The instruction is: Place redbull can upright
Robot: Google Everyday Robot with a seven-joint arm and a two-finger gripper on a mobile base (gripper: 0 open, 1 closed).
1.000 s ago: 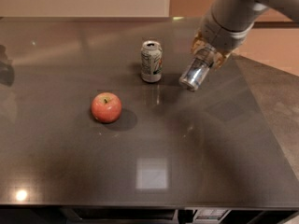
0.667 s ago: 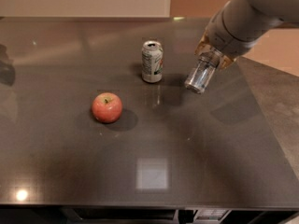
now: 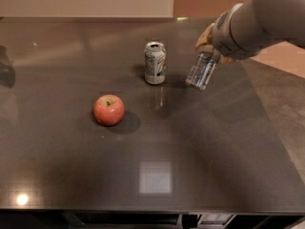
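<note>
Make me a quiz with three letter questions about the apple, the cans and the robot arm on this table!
1. Where is the apple?
A) left of the soda can, nearer the camera
B) on top of the soda can
C) at the table's right edge

2. How many cans are there?
A) one
B) two
C) four

3. How is the redbull can?
A) standing alone on the table
B) held tilted
C) lying flat beside the apple

Answers:
1. A: the apple sits on the table, left of the soda can and closer to the camera.
2. B: there are only the white-and-green soda can and the slim redbull can.
3. B: the gripper, just right of the soda can, has its fingers shut on the redbull can, which leans with its lower end toward the table.
</note>
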